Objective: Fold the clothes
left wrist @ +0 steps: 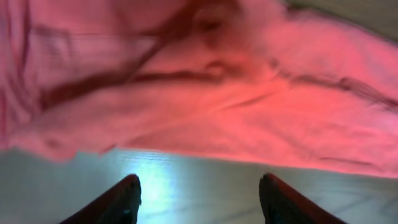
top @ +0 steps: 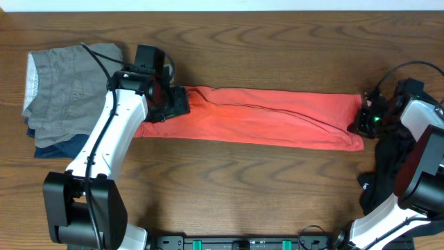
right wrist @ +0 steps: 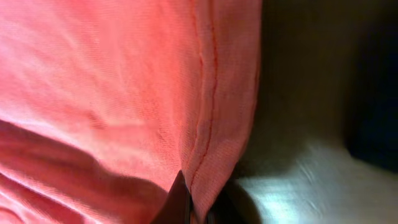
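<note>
Plainly, the coral-red T-shirt (top: 270, 117) lay across the middle of the counter (top: 243, 201) as one long, narrow band, running from 9 o'clock to 3 o'clock with soft creases along its length. Its 3 o'clock end was squared off. Its 9 o'clock end disappeared under the left arm.

The left hand (top: 172, 104) hovered at that 9 o'clock end, well above the band. Its wrist camera showed the two fingers (left wrist: 121, 202) spread well apart with bare counter between them, and rumpled red cloth (left wrist: 205, 93) filling the view just beyond the tips (nothing was caught between the fingers).

The right hand (top: 365, 119) was at the shirt's 3 o'clock end. Its own camera was filled with red fabric (right wrist: 112, 81) and a stitched hem (right wrist: 208, 93) running top to bottom. At the bottom of that view the dark fingertips stood close together with the hem's edge pinched between them, so that hand was clamped on the shirt.

The black garment (top: 387, 163) lay limp and bunched at about 4 o'clock on the counter, just beside the shirt's end and partly under the right arm.

Out at 10 o'clock, the grey garment (top: 69, 76) rested folded on top of the navy garment (top: 62, 147), whose edge showed on the 6 o'clock side.
</note>
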Controlling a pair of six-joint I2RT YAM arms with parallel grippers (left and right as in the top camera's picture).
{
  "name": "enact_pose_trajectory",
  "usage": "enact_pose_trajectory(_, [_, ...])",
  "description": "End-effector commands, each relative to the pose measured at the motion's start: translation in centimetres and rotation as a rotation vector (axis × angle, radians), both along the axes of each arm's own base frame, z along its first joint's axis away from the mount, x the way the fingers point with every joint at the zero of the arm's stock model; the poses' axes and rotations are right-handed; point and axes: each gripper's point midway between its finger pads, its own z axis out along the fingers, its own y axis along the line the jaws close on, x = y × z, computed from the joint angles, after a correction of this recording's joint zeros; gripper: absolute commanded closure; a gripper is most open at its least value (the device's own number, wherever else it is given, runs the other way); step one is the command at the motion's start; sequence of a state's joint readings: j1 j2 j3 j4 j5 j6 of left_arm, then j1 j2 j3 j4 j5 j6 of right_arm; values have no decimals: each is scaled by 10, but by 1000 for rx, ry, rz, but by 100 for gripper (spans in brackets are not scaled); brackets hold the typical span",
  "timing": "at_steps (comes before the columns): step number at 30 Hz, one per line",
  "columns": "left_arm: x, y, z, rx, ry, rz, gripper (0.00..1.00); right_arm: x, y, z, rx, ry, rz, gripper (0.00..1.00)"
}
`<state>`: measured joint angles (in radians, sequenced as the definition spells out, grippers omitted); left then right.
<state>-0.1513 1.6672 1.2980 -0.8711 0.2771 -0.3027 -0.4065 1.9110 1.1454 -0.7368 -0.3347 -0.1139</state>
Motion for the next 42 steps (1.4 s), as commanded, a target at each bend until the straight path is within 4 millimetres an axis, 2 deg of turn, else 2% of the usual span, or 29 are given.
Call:
enact_pose_trajectory(1, [-12, 19, -9, 96, 51, 4, 37, 15, -38, 37, -145, -38, -83, 99])
enact_pose_trajectory(3, [-20, 25, -11, 131, 83, 8, 37, 26, -42, 66, -171, -87, -80, 99])
enact_pose_trajectory(5, [-25, 26, -12, 136, 103, 8, 37, 31, -39, 82, -181, -115, -70, 99])
enact_pose_trajectory(7, [-27, 27, -12, 138, 113, 8, 37, 35, -29, 95, -185, -132, -43, 99])
enact_pose_trajectory(9, [-27, 26, -12, 137, 113, 8, 37, 36, -12, 100, -180, -132, -3, 99])
enact_pose_trajectory(18, [-27, 26, -12, 137, 113, 8, 37, 46, 88, 99, -144, -133, 188, 99])
enact_pose_trajectory(25, [-29, 27, -14, 138, 120, 7, 37, 67, 163, 107, -133, -257, 337, 97])
enact_pose_trajectory(29, [-30, 27, -16, 139, 125, 7, 37, 71, 201, 103, -122, -300, 422, 94])
enact_pose_trajectory(34, [-30, 27, -16, 139, 125, 7, 37, 68, 238, 86, -110, -298, 508, 88])
enact_pose_trajectory(37, [-31, 27, -16, 139, 125, 7, 37, 63, 253, 73, -105, -276, 546, 86])
enact_pose_trajectory(39, [-31, 27, -16, 139, 125, 7, 37, 61, 260, 65, -103, -265, 565, 79])
enact_pose_trajectory(40, [-31, 27, -16, 139, 125, 7, 37, 60, 264, 63, -102, -263, 574, 72])
enact_pose_trajectory(42, [-30, 27, -16, 139, 125, 7, 37, 58, 271, 61, -100, -263, 590, 70])
